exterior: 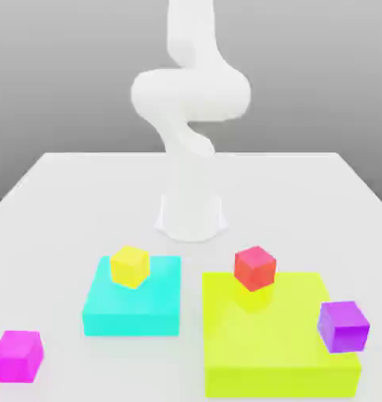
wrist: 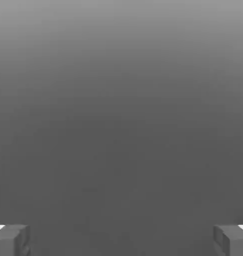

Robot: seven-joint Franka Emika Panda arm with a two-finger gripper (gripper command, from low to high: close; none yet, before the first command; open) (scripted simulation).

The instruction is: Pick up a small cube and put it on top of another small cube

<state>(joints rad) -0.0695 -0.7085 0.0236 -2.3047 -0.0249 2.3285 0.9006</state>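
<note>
The small magenta-pink cube [exterior: 17, 355] lies on the white table near the front corner on the exterior view's left. The small red cube [exterior: 255, 267] sits on the back edge of a flat yellow-green block [exterior: 277, 338]. My gripper [wrist: 121, 240] appears in the hand view with its two grey fingertips [wrist: 11, 240] far apart at the frame's edges; it is open, nothing lies between them, and only grey background is beyond. The white arm [exterior: 190, 94] rises at the back of the table, coiled above its base.
A yellow cube [exterior: 130, 265] rests on a flat cyan block [exterior: 135, 302] left of the yellow-green block. A violet-purple cube [exterior: 343, 325] sits at the yellow-green block's right edge. The arm's base [exterior: 192, 216] stands behind both blocks.
</note>
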